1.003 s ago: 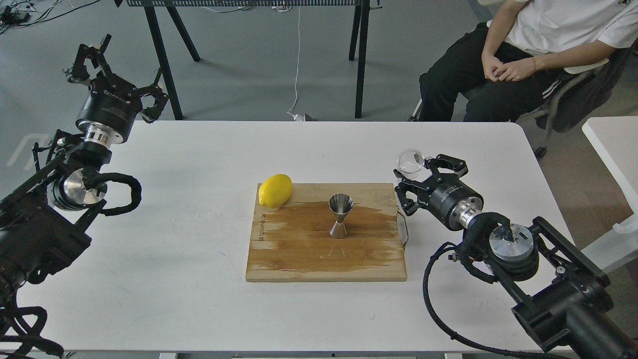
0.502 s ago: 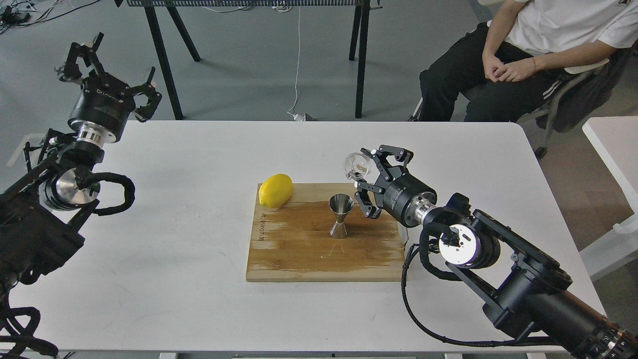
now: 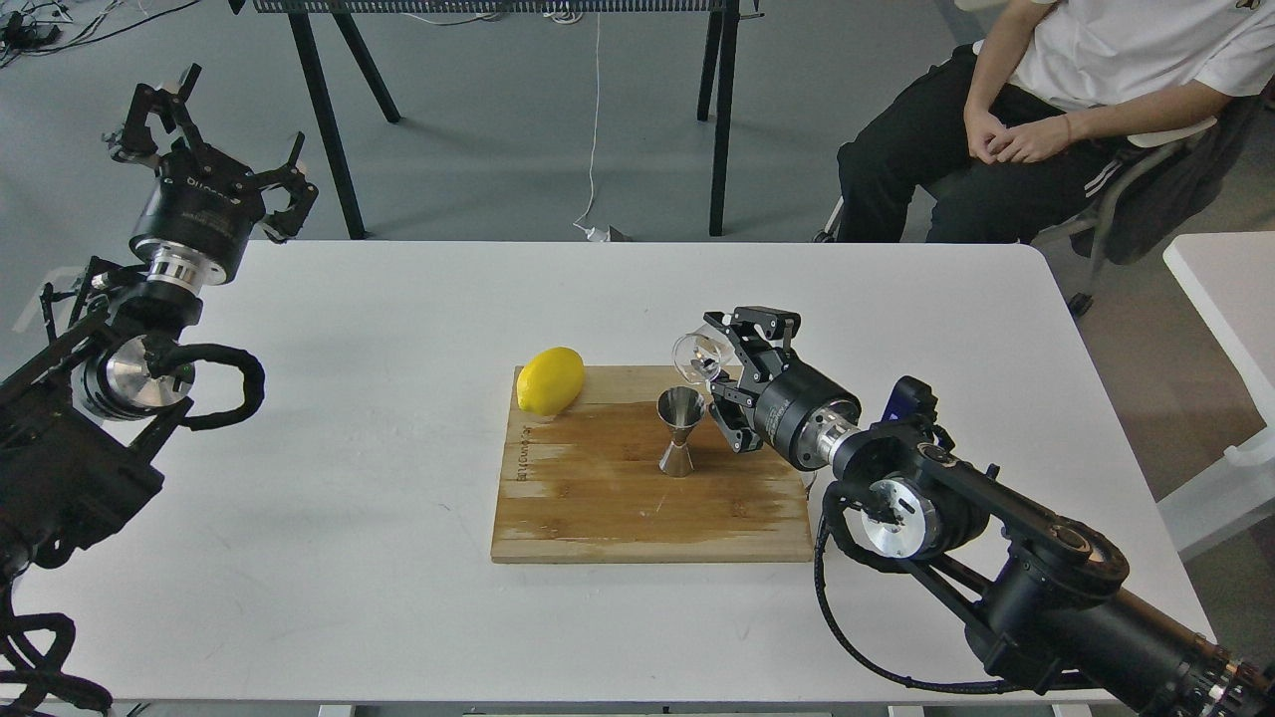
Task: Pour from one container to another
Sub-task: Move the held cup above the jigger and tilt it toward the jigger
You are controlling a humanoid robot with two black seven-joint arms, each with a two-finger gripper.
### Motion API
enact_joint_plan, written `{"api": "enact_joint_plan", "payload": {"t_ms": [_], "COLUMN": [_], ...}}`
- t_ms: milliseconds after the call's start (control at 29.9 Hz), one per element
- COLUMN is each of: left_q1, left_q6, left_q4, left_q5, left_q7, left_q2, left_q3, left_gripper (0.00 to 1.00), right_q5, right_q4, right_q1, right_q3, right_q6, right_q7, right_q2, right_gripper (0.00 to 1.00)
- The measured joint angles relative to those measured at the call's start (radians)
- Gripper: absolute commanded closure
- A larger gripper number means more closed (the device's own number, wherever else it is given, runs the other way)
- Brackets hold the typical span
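1. The right gripper (image 3: 719, 360) has its fingers closed on the clear glass cup (image 3: 696, 354), holding it tipped on its side just above and to the right of the steel jigger (image 3: 680, 430).
2. The jigger stands upright on the wooden board (image 3: 649, 518), near its middle.
3. A lemon (image 3: 550, 380) lies on the board's far left corner, well apart from the jigger.
4. The left gripper (image 3: 204, 134) hangs off the white surface (image 3: 349, 478) at its far left corner, fingers spread wide, holding nothing.
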Motion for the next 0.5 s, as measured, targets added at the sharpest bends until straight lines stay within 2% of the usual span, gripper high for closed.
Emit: {"api": "enact_joint_plan", "payload": {"t_ms": [502], "left_q1": [0.001], "left_q6": [-0.003], "left_q4": [-0.001], "left_q5": [0.0], "left_q7": [-0.001], "left_q2": [0.01], "left_q3": [0.0], "left_gripper": [0.0], "right_q5": [-0.132], "right_q4": [0.014], "right_q1": [0.011], "right_q3": [-0.059], "right_q6": [0.0], "right_q7": [0.029], "right_q2": [-0.007], "right_gripper": [0.7]}}
